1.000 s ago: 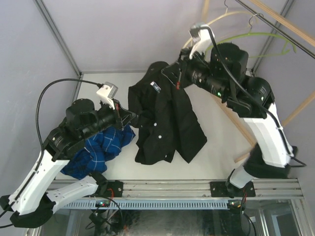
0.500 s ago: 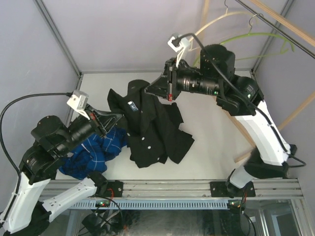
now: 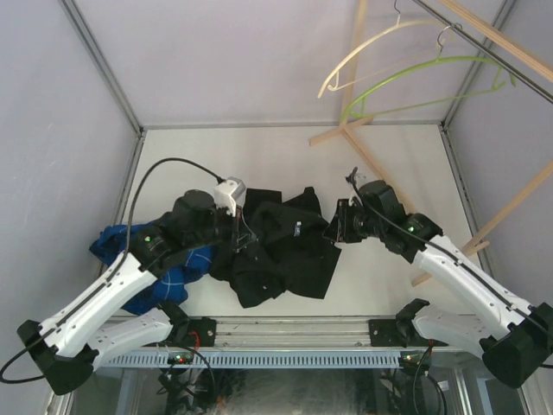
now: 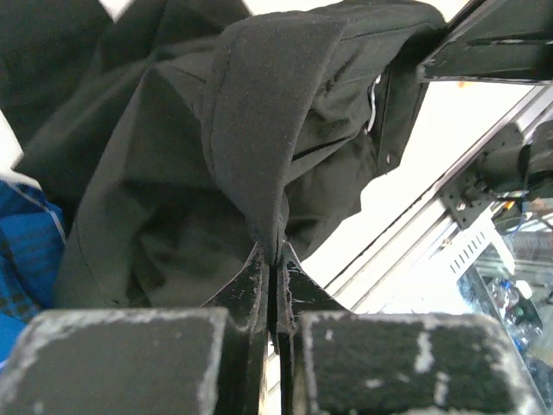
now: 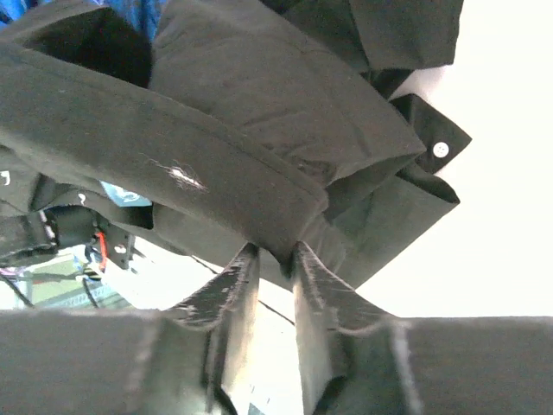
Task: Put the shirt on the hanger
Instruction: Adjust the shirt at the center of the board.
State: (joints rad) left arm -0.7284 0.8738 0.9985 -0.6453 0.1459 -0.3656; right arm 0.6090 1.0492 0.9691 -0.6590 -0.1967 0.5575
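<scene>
The black shirt [image 3: 281, 251] lies crumpled low over the table between the two arms. My left gripper [image 3: 244, 235] is shut on a fold of the shirt [image 4: 259, 130] at its left side. My right gripper [image 3: 333, 230] is opening on the shirt's collar edge [image 5: 216, 164] at its right side; a white button shows on a cuff [image 5: 441, 149]. The lime-green hanger [image 3: 415, 76] hangs by its hook from the rail at the top right, far from both grippers.
A cream hanger [image 3: 367, 47] hangs beside the green one. The blue plaid shirt [image 3: 151, 277] lies on the table at the left, under the left arm. A wooden stand [image 3: 363, 143] with slanted legs rises at the right. The table's front rail [image 3: 302, 333] is near.
Both arms have come down and toward the front, carrying the black shirt from held up near the hangers to a low bunch over the table. The left gripper stays shut on it; the right one is opening.
</scene>
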